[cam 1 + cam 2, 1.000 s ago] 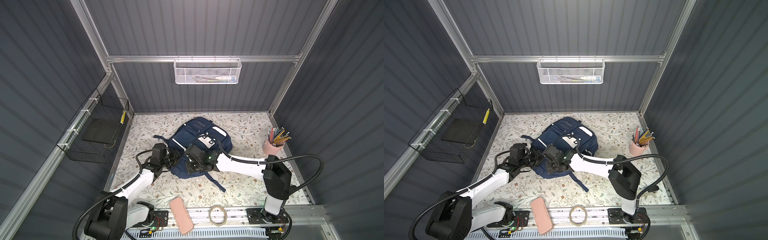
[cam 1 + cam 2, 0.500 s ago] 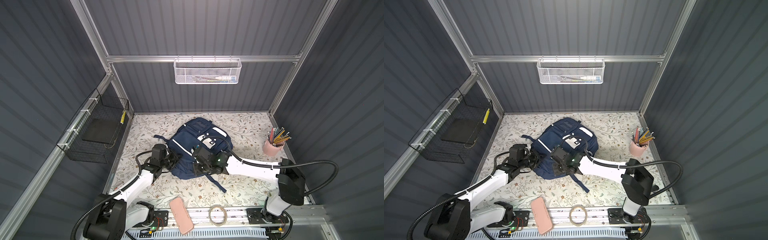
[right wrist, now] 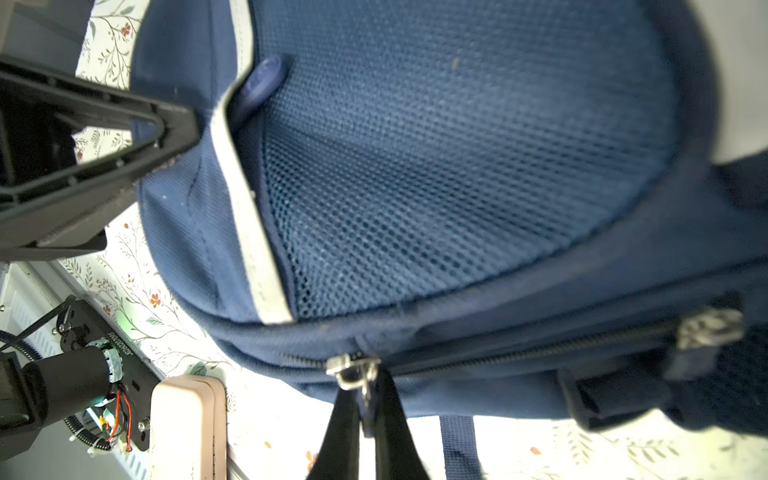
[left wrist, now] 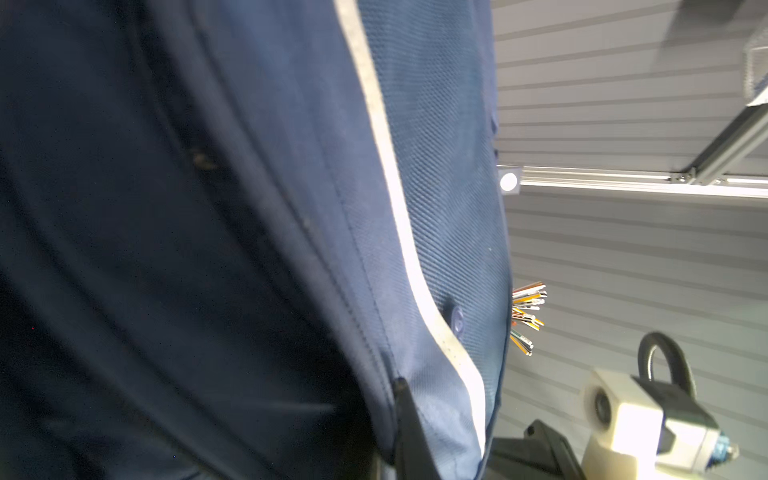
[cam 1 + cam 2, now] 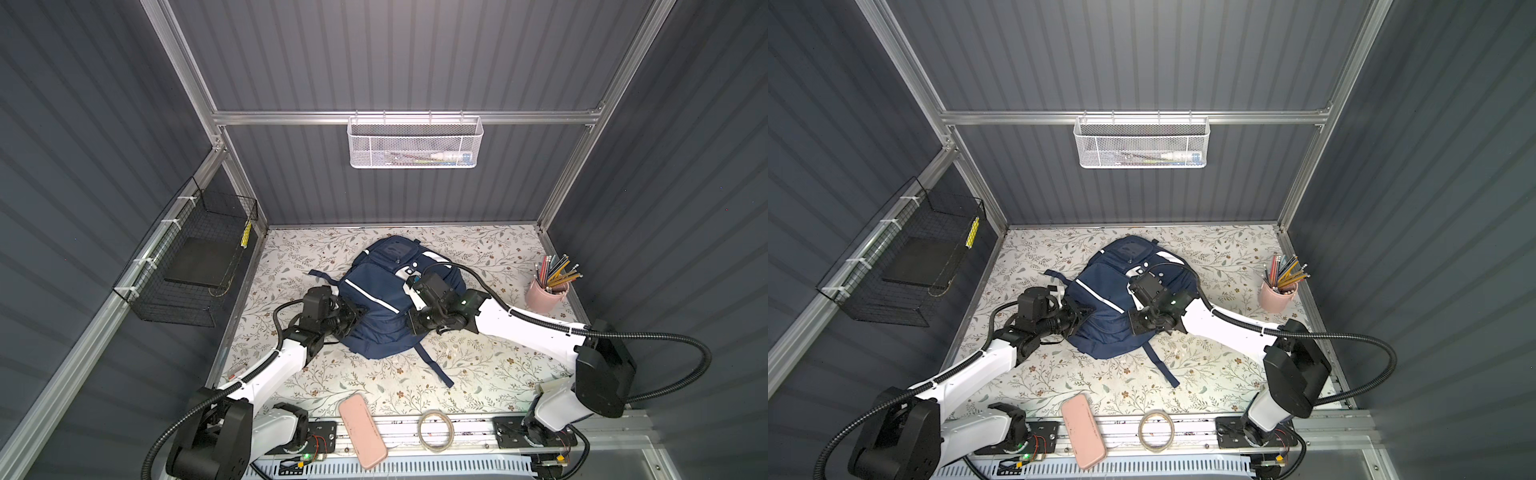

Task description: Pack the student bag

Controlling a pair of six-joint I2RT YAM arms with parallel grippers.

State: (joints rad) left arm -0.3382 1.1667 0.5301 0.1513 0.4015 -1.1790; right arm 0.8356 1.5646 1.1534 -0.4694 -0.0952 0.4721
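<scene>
- Dark grey ribbed walls box in a floral-print surface. A white mesh basket hangs on the back rail, its contents too small to name.
- student bag lies mid-surface, pocket side up, between the two arms. Its long axis runs from the back wall toward the near rail, with the narrow pocket end far and the broad rounded end near. One strap trails toward the near right.
- Underside of the bag is hidden. In the left wrist view, navy cloth fills most of the frame, blurred up close.
- left end effector: jaws narrow, tips against the bag's left flank by the white stripe. Cannot tell whether cloth is caught between them.
- right end effector: clamped tight on the silver zipper pull on the bag's right flank. Its tips are hard to pick out in both top views.
- Pink pencil case overhangs the near edge and is cut off in the right wrist view.
</scene>
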